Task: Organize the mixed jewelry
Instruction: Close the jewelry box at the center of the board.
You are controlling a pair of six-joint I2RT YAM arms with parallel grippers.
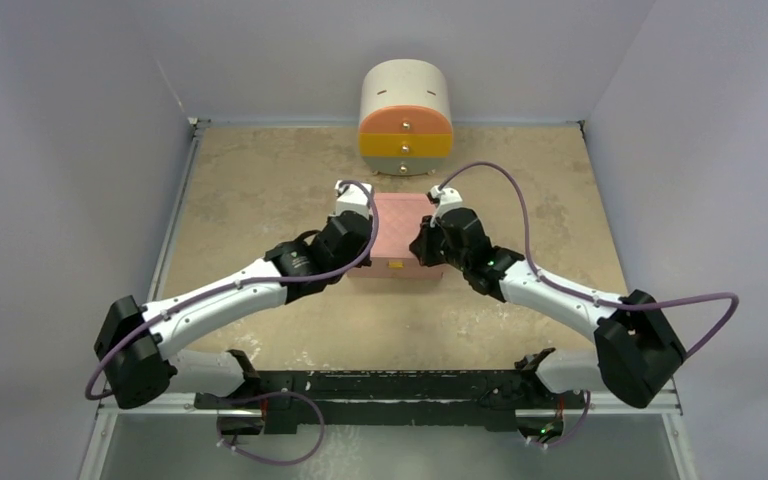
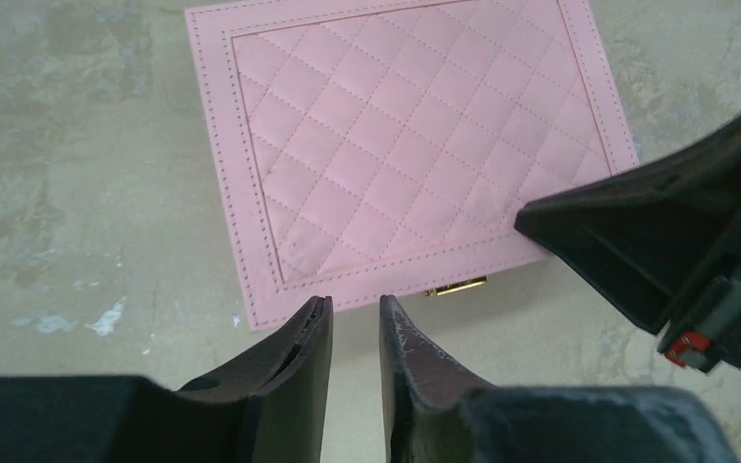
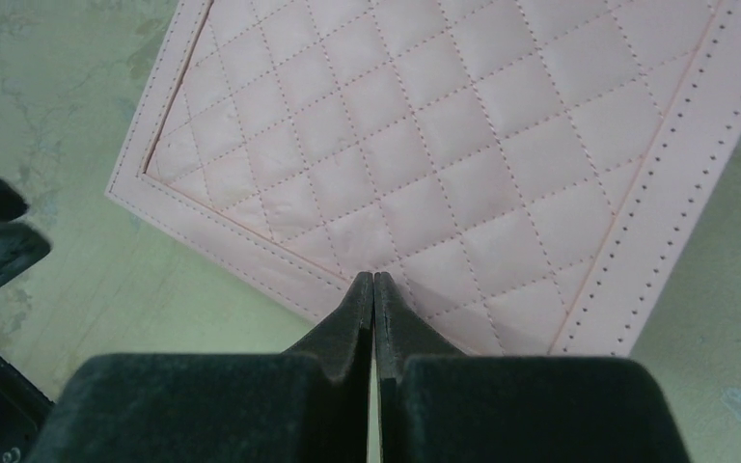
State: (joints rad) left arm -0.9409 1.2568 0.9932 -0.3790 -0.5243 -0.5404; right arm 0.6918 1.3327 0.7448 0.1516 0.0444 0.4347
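No jewelry shows in any view. The pink quilted jewelry box [image 1: 400, 235] lies closed in the middle of the table, its gold clasp [image 2: 455, 285] facing the near side. My left gripper [image 2: 355, 305] hovers just off the box's near left corner, jaws a small gap apart and empty. My right gripper [image 3: 373, 280] is shut with nothing between the tips, above the box lid [image 3: 444, 145] near its right edge. In the top view the left gripper [image 1: 352, 215] and the right gripper [image 1: 438, 222] flank the box.
A round cream-and-orange drawer cabinet [image 1: 405, 120] stands at the back, drawers shut. The tan tabletop [image 1: 260, 180] is walled by grey panels on left, back and right. The right gripper's body [image 2: 685, 251] shows in the left wrist view.
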